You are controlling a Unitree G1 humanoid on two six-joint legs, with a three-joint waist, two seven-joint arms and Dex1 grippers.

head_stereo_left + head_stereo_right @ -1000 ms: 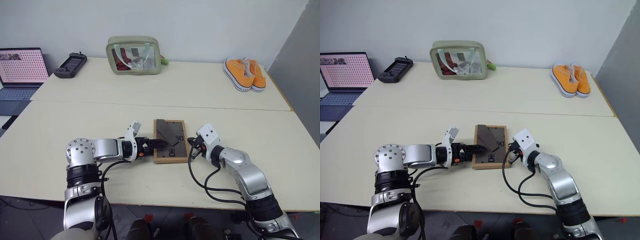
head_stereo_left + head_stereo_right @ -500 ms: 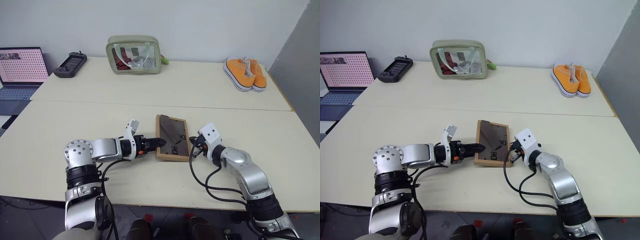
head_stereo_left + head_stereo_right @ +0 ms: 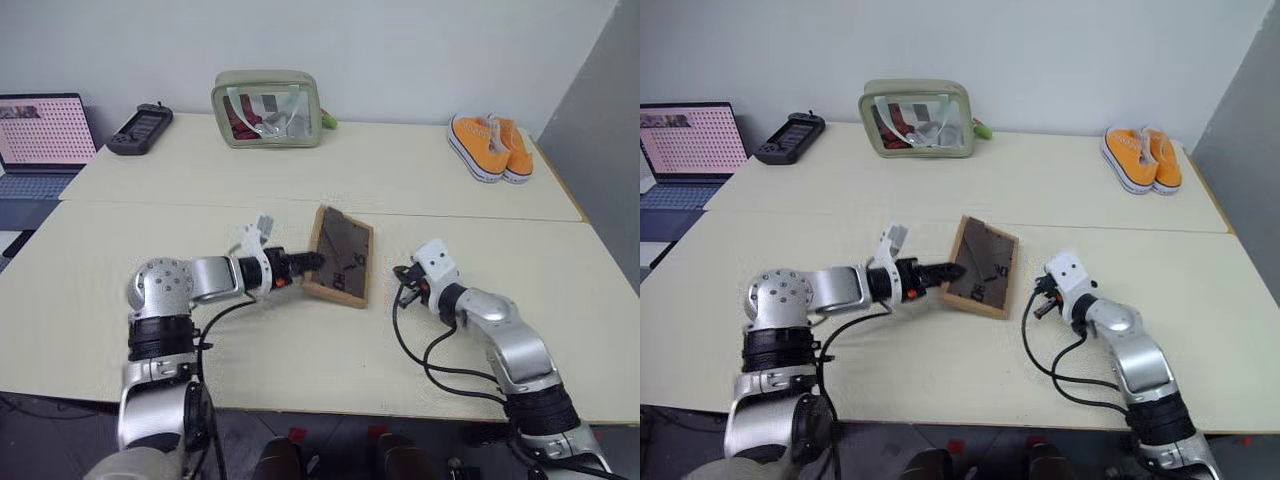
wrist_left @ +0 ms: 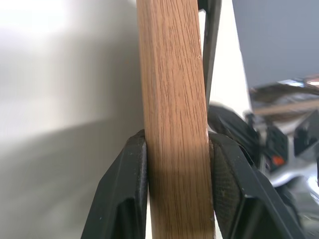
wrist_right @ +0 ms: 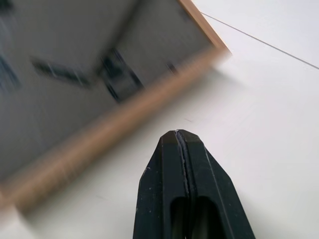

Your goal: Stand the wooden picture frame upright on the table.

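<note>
The wooden picture frame (image 3: 341,255) is tilted up off the table (image 3: 300,180), its dark grey back facing me and its near edge still low by the tabletop. My left gripper (image 3: 308,262) is shut on the frame's left wooden edge; in the left wrist view both black fingers (image 4: 130,169) press against the light wood (image 4: 172,89). My right gripper (image 3: 402,283) is shut and holds nothing, a short way to the right of the frame. In the right wrist view its closed fingertips (image 5: 178,137) point at the frame's back (image 5: 75,64). The picture side is hidden.
At the back of the table stand a green pouch (image 3: 266,110), a pair of orange shoes (image 3: 490,148) to the right and a black handheld game device (image 3: 140,128) to the left. An open laptop (image 3: 40,140) sits at the far left. A seam (image 3: 450,215) crosses the tabletop.
My left gripper closed on the frame's left edge and lifted it, so the frame went from lying flat to tilted up. My right gripper drew away to the right.
</note>
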